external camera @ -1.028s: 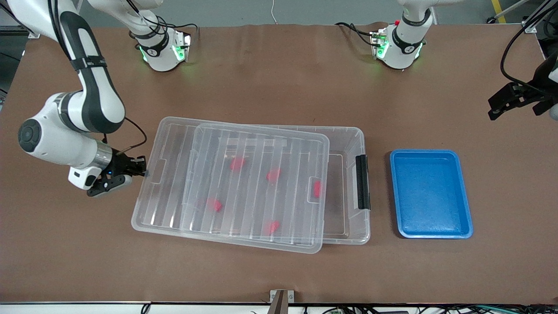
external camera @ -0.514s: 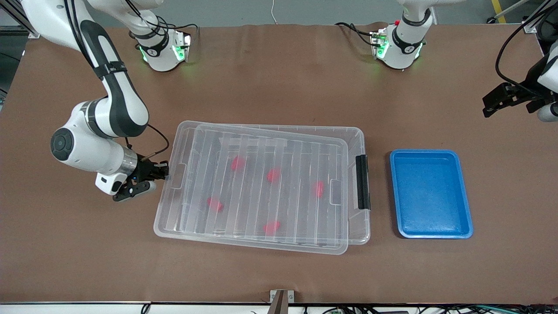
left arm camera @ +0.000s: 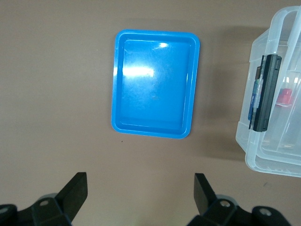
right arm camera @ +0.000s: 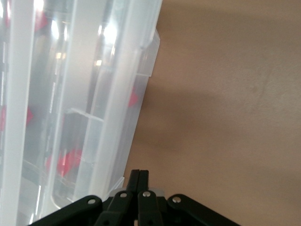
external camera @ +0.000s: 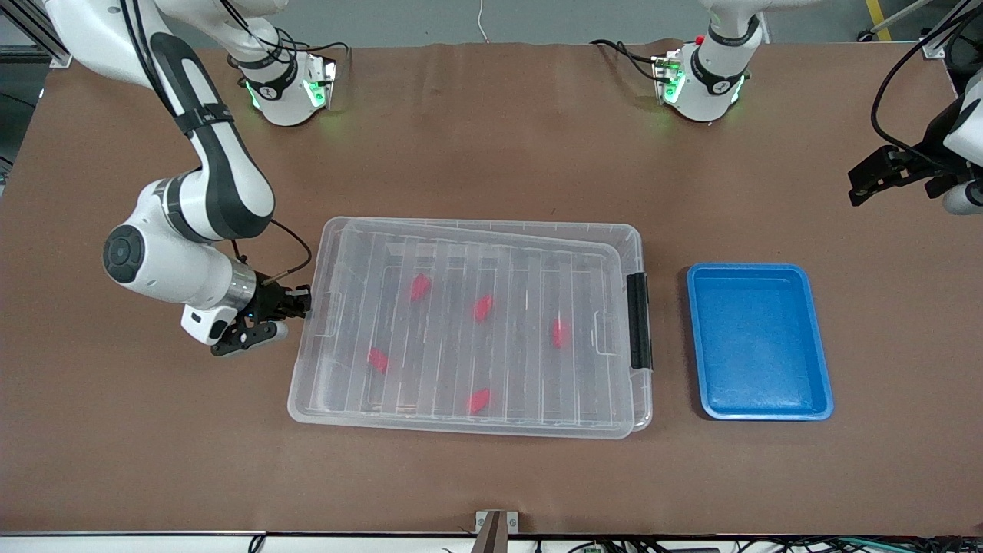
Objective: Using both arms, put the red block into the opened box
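In the front view the box (external camera: 470, 330) lies mid-table with its ribbed lid (external camera: 476, 322) resting on top, slightly askew, and five red blocks showing through the plastic. One red block (external camera: 377, 359) lies inside, toward the right arm's end. The right gripper (external camera: 301, 302) sits just beside the lid's short edge at that end, fingers pressed together; whether they pinch the rim cannot be told here. The left gripper (external camera: 872, 175) hangs over the bare table past the blue tray (external camera: 758, 342), well apart from the box, and this arm waits. A black latch (external camera: 639, 321) runs down the box's short side nearest the tray.

The left wrist view shows what the front view cannot: that gripper's fingers (left arm camera: 75, 193) spread wide with nothing between them, above the tray (left arm camera: 155, 89), with the latch end (left arm camera: 265, 92) of the box at the edge.

The right wrist view shows the closed fingertips (right arm camera: 139, 181) meeting at the lid's edge (right arm camera: 136, 103), red shapes blurred beneath the plastic.
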